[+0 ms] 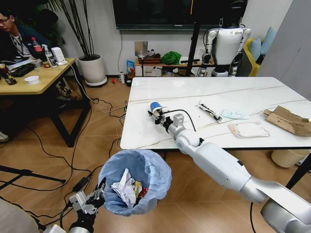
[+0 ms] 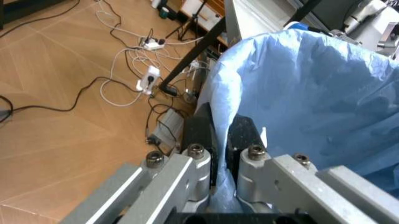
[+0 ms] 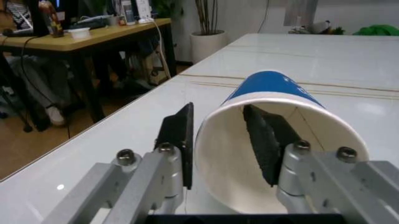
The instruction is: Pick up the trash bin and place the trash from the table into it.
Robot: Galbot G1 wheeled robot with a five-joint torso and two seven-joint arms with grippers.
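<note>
No text or labels can be read

We take the wooden desk [image 1: 36,77] as our landmark. On it we see a white bowl [image 1: 32,79] and bottles [image 1: 37,47]. Beside its far corner stands a white planter [image 1: 92,69] with tall stems. Cables [image 1: 58,160] trail across the wood floor [image 1: 97,126] below it. Well beyond it a humanoid robot [image 1: 225,44] stands under a wall screen [image 1: 167,13].
</note>
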